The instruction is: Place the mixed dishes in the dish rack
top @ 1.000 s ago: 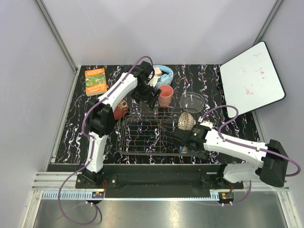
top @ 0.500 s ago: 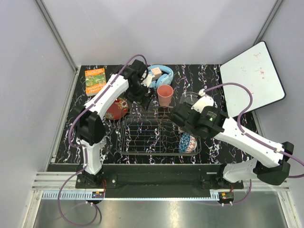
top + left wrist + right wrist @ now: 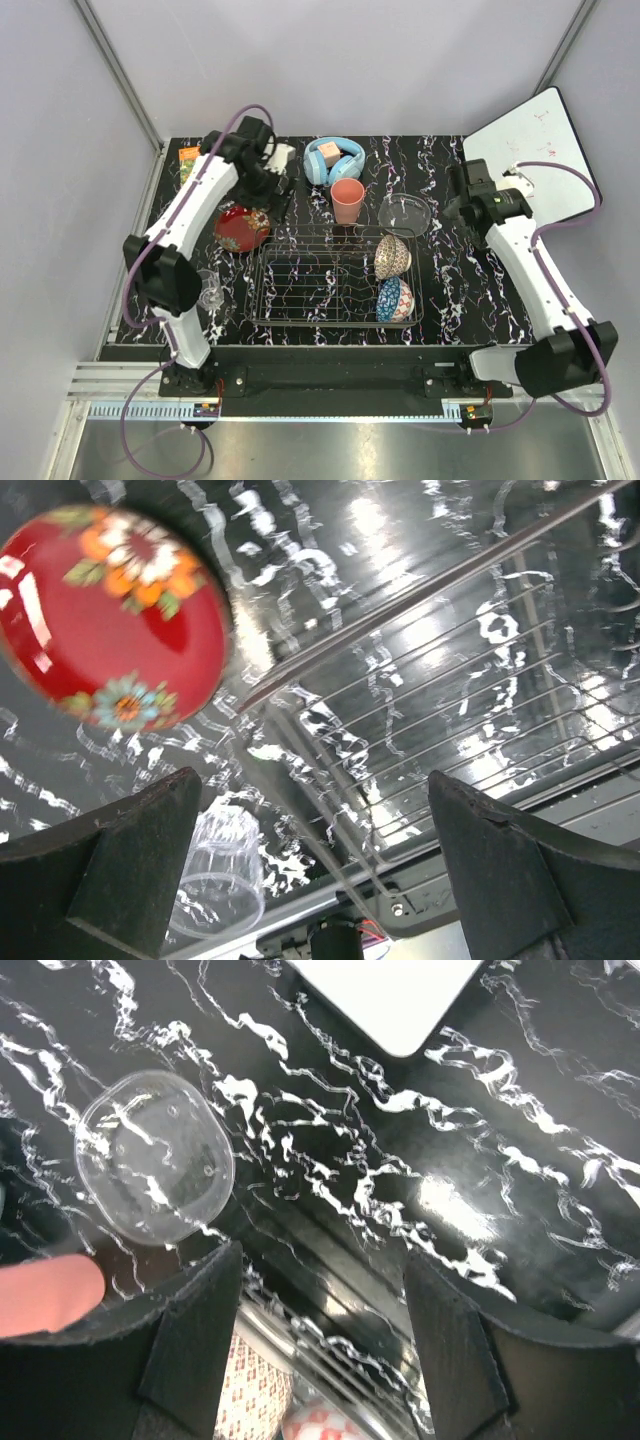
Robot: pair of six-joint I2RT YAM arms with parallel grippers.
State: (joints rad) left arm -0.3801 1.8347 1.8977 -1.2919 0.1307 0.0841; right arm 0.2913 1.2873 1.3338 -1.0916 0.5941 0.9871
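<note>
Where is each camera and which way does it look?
Top camera: above and behind the arms, looking down on the table; left arm and right arm show.
Left wrist camera: on the left arm, looking down at the red bowl, tumbler and dish rack; own fingers show.
Right wrist camera: on the right arm, looking down at the glass dish; own fingers show.
Top and right wrist both see the glass dish.
</note>
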